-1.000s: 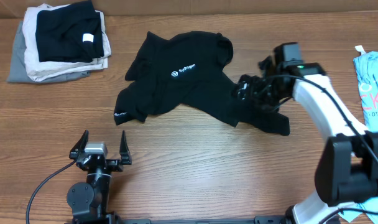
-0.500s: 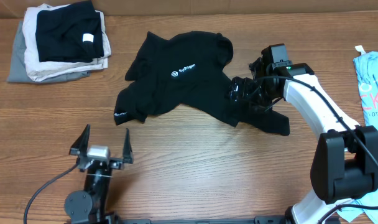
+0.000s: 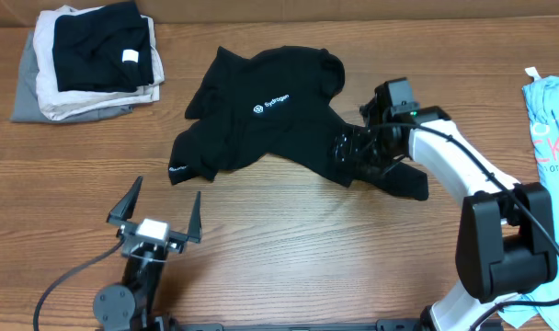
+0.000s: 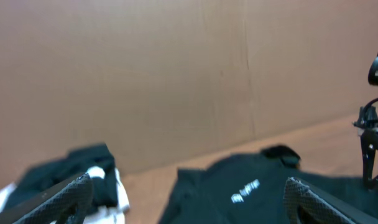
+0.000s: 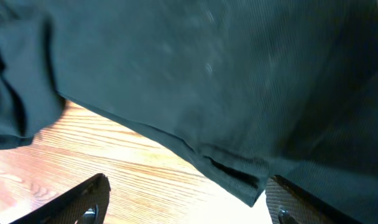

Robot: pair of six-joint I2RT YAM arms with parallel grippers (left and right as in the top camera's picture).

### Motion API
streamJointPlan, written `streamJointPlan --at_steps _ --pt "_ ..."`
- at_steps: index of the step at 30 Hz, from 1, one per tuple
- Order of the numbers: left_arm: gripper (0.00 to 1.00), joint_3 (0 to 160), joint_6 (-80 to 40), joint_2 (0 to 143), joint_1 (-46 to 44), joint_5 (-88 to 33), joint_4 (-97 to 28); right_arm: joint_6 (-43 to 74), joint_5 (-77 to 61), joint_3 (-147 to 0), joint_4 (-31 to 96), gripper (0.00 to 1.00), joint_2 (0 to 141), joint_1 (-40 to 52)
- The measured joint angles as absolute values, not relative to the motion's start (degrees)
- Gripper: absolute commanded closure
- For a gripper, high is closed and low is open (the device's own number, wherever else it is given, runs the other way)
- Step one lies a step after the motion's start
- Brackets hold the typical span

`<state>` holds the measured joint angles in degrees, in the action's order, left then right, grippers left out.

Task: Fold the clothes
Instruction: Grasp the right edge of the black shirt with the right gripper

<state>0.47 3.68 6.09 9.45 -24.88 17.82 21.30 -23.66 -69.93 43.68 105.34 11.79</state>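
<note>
— On the table (image 3: 298,248), where does the garment lie?
— Centre, toward the far side. The black clothes (image 3: 261,119) lie crumpled on wood-grain boards: soft matte fabric, small white lettering facing up, one end trailing right.
— And the grippers?
— The right gripper (image 3: 351,150) sits over that end's stitched hem, fingers spread, pinching nothing. The left gripper (image 3: 167,188) stands well apart near the front, splayed and empty.
</note>
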Motion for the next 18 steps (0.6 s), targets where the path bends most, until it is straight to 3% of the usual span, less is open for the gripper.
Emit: streamJointPlan --at_steps 10,18 --pt "0.00 0.49 4.10 17.26 9.45 -27.07 20.84 24.80 -23.46 -64.69 37.45 0.22 105.41 12.93" --pt "0.00 0.49 4.29 19.31 9.45 -27.35 20.88 26.55 -23.29 -62.46 34.63 0.38 105.41 14.39"
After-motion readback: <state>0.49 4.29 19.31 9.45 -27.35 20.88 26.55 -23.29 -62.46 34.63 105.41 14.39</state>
